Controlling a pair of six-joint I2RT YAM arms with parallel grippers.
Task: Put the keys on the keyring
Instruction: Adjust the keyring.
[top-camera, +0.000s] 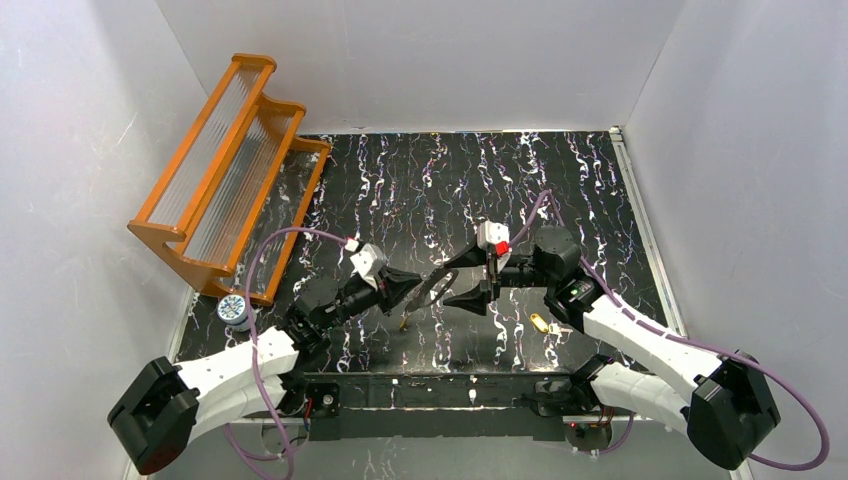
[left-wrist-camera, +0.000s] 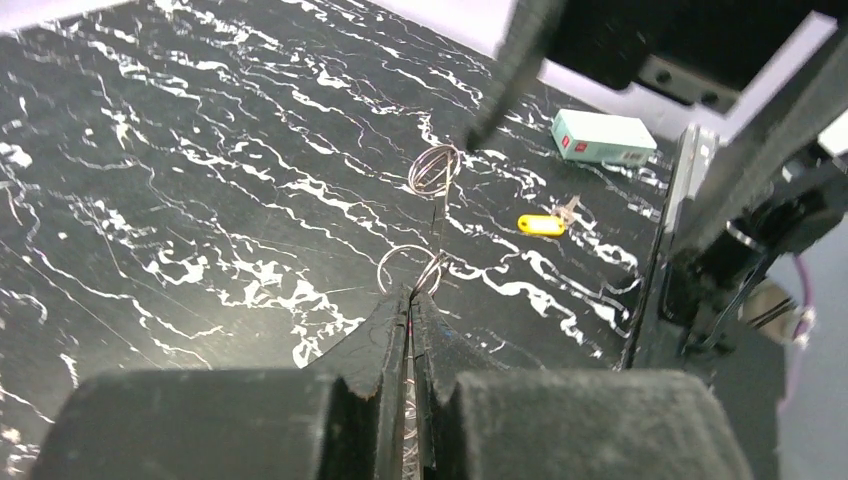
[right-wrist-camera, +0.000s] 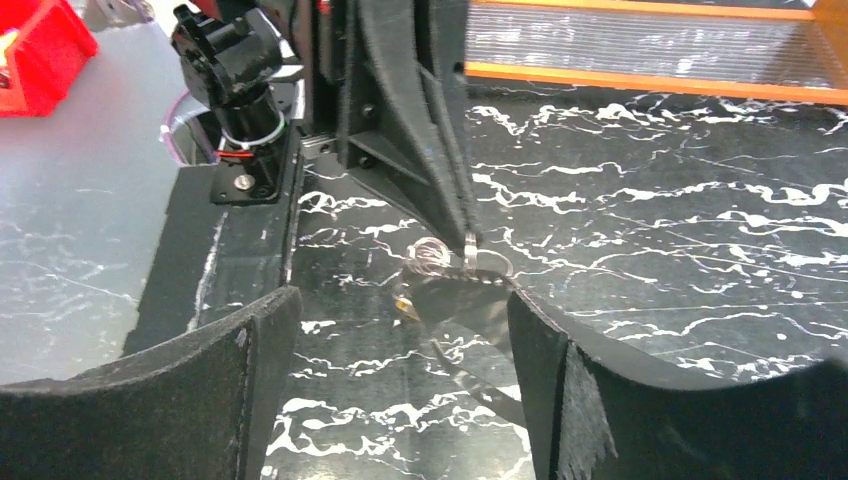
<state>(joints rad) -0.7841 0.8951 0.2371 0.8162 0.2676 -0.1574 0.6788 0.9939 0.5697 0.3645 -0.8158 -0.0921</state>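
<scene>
Pinching the keyring (left-wrist-camera: 433, 172) between its fingertips, my left gripper (left-wrist-camera: 410, 300) is fully closed on one of the thin wire loops. The rest of the ring stretches away from the tips towards my right gripper (top-camera: 445, 284), whose fingers (right-wrist-camera: 250, 380) stand wide apart with the ring's far end between them. The two grippers meet nose to nose over the near middle of the black marbled mat (top-camera: 420, 190).

Open mat runs behind both grippers up to the back wall. An orange rack (top-camera: 225, 160) leans along the left wall and takes up the far left corner. A small round roll (top-camera: 232, 308) sits by the rack's foot at the left edge. To my right, a yellow-headed key (left-wrist-camera: 541, 225) lies flat on the mat, well apart from the ring and close beside my right arm. A small green-and-white box (left-wrist-camera: 603, 137) rests farther off, near the mat's edge.

A second key (right-wrist-camera: 405, 305) shows just below the ring as a tiny orange speck. I cannot tell whether it hangs from the wire or lies on the mat. How many loops the ring has and how they join is also hard to make out. My own fingers hide the spot where the wire is gripped.
</scene>
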